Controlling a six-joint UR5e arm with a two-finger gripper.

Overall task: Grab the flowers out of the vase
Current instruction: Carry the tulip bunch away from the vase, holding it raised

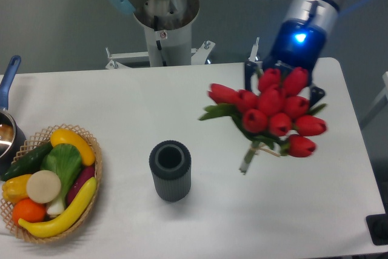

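Camera view shows the flowers (pixel 274 110) in the right half of the frame, lifted clear of the vase (pixel 170 170), which stands empty at lower centre with its round mouth open. We judge the pick-up is nearly done; the next move calls only for a steady hold and a move to the right. The bunch has about 9 red buds, green leaves and pale stems tied together, tilted down to the left. The gripper (pixel 285 83) sits behind the buds at upper right; it seems to be holding the bunch, but we cannot see its fingers. At lower left lies a basket (pixel 96 156) of fruit and vegetables.
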